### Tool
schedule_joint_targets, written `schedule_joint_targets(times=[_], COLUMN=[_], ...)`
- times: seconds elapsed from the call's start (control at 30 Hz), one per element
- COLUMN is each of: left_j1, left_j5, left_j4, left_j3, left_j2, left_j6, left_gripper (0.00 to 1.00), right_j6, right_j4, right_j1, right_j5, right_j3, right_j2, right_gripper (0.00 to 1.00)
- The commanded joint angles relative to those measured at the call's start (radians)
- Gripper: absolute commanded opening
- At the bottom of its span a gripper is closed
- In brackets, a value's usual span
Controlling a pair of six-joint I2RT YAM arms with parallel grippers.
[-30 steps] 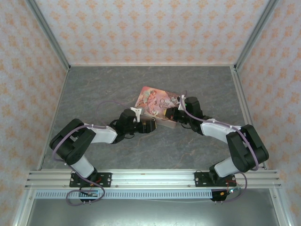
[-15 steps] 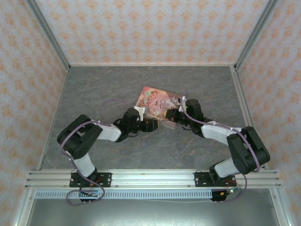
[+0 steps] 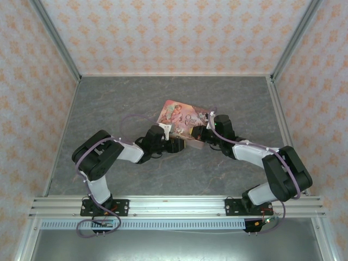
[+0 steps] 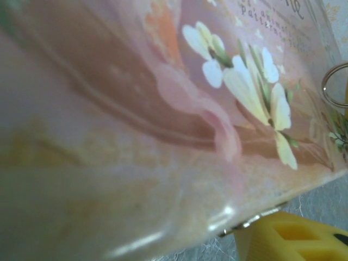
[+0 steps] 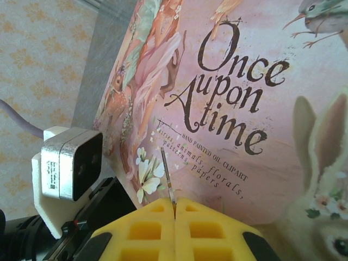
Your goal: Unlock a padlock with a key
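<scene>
The pink illustrated tin [image 3: 182,117] lies mid-table, and the tiny blue padlock is hidden. My right gripper [image 3: 197,134] is at the tin's near right edge. In the right wrist view its yellow fingers [image 5: 212,228] are pressed together on a thin metal key [image 5: 168,179] seen edge-on, with the tin's lid [image 5: 255,109] behind it. My left gripper [image 3: 176,144] is at the middle of the tin's near side. The left wrist view is blurred by the tin's side [image 4: 136,136]; a metal key ring [image 4: 334,84] shows at the right edge and a yellow finger [image 4: 296,239] at bottom right.
The grey stone-pattern table [image 3: 125,103] is walled by orange-patterned panels [image 3: 174,32] at the back and both sides. A metal rail [image 3: 174,205] runs along the near edge by the arm bases. The left wrist camera housing [image 5: 68,163] is close to the right gripper.
The left arm has pushed right and forward, bringing its gripper further along the tin's near side, to about its middle. The right gripper and the tin have barely moved.
</scene>
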Motion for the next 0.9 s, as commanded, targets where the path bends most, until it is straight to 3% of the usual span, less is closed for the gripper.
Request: schedule_joint_targets(times=[0.0, 0.63, 0.87], left_j1=[-0.022, -0.033, -0.036], left_j5=[-0.011, -0.111, -0.118], left_j4=[0.061, 0.045, -0.002], left_j3=[0.042, 0.049, 0.055], left_j2=[0.020, 0.005, -0.051], left_j6=[-0.013, -0.068, -0.095], left_gripper=[0.55, 0.31, 0.27], right_j6=[-0.008, -0.015, -0.074], right_j4=[-0.075, -0.084, -0.123], right_j1=[0.021, 0.032, 0.032], right_j5=[0.011, 0.021, 0.040], right_j3=[-0.035, -0.042, -0.030], right_j2=[0.016, -0.019, -0.119], right_gripper=[0.00, 0.00, 0.00])
